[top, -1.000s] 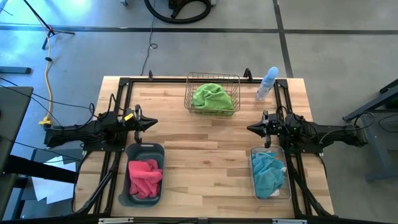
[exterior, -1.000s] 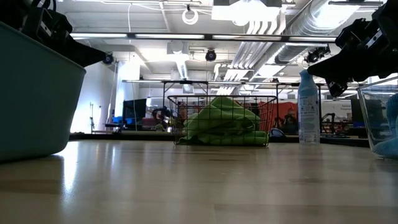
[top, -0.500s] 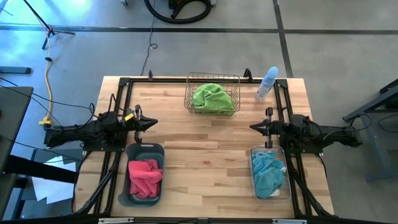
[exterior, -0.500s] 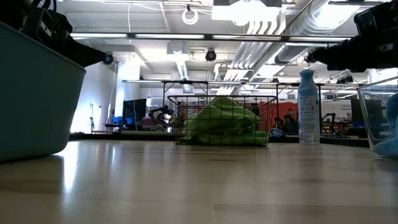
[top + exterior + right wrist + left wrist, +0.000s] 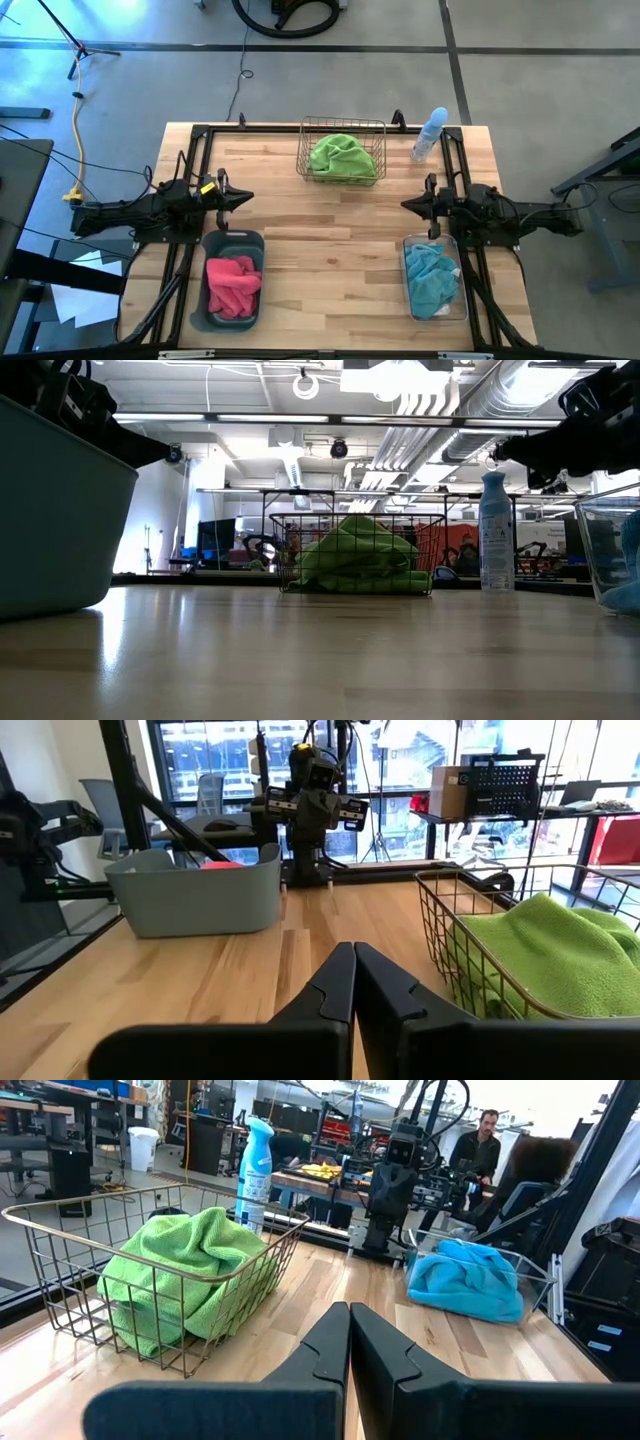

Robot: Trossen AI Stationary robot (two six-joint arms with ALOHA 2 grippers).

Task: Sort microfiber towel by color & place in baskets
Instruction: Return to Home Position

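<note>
Three towels lie in three baskets. The green towel (image 5: 343, 155) sits in the wire-mesh basket (image 5: 303, 150) at the far middle of the table. The pink towel (image 5: 233, 283) fills the dark grey tub (image 5: 212, 300) near left. The blue towel (image 5: 432, 278) lies in the clear tub (image 5: 408, 250) near right. My left gripper (image 5: 247, 198) hovers shut, just beyond the grey tub's far end. My right gripper (image 5: 404, 205) hovers shut, just beyond the clear tub's far end. The fingers of both close together in the wrist views (image 5: 350, 1308) (image 5: 354, 948).
A pale blue spray bottle (image 5: 430, 133) stands at the far right, beside the wire basket. Black frame rails (image 5: 190, 150) run along the table's left, right and far edges. Bare wood (image 5: 330, 240) lies between the two arms. People sit beyond the table (image 5: 487, 1140).
My right gripper has tipped up from a downward slant to level and risen a little, staying shut above the clear tub's far end. The left arm and the towels have kept still.
</note>
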